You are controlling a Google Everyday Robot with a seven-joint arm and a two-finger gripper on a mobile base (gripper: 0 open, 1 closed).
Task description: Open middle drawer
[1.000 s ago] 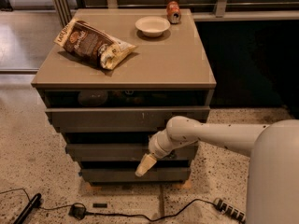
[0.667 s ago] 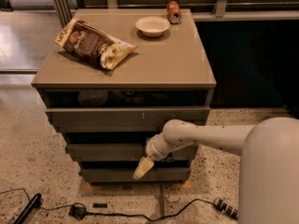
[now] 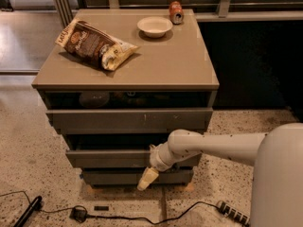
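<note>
The middle drawer (image 3: pixel 109 158) is the second grey-brown front of the cabinet. It stands out a little, with a dark gap above it. My gripper (image 3: pixel 147 178) hangs on the white arm in front of the cabinet, pointing down and left. Its pale tip lies over the lowest front (image 3: pixel 113 177), just under the middle drawer's lower edge. The wrist covers the middle drawer's right part. The top drawer (image 3: pixel 94 120), with a small pale centre mark, also stands out slightly.
On the cabinet top (image 3: pixel 165 70) lie a chips bag (image 3: pixel 94 45), a white bowl (image 3: pixel 155 26) and a can (image 3: pixel 176 12). A black cable (image 3: pixel 118 217) and a power strip (image 3: pixel 232 213) lie on the speckled floor in front. My body (image 3: pixel 279 174) fills the lower right.
My gripper has dropped a little lower. The middle drawer's front seems slightly further out.
</note>
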